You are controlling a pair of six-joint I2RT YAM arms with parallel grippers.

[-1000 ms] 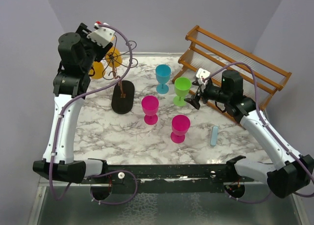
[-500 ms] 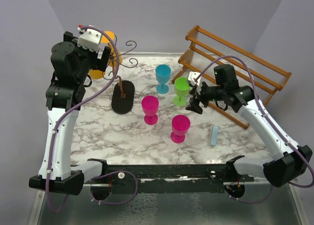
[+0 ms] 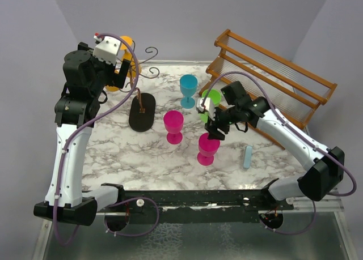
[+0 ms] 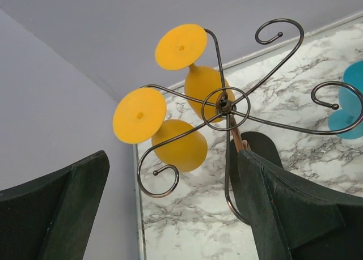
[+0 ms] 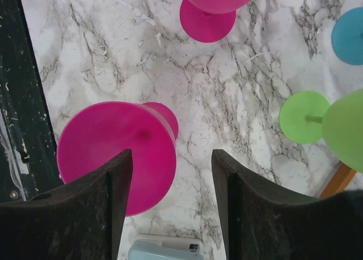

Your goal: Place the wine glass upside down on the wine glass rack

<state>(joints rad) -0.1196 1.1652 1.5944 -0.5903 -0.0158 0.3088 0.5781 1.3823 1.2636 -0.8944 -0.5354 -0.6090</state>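
The wine glass rack, a thin dark wire tree (image 3: 148, 60) on a black oval base (image 3: 142, 111), stands at the back left. Two orange glasses (image 4: 205, 85) (image 4: 174, 145) hang upside down on its curled arms (image 4: 224, 105). My left gripper (image 3: 121, 74) is raised beside the rack top, open and empty (image 4: 176, 214). My right gripper (image 3: 214, 128) is open and empty just above the near magenta glass (image 3: 208, 147). In the right wrist view that glass (image 5: 116, 152) lies under the left finger, beside the gap of my right gripper (image 5: 173, 209).
A second magenta glass (image 3: 173, 126), a blue glass (image 3: 188, 90) and a green glass (image 3: 211, 103) stand upright mid-table. A brown wooden slatted rack (image 3: 272, 73) fills the back right. A small light blue block (image 3: 247, 157) lies near the front right.
My right gripper has moved left and toward the front, from beside the green glass to above the near magenta glass. My left arm shifted slightly down and toward the front beside the rack, then held still.
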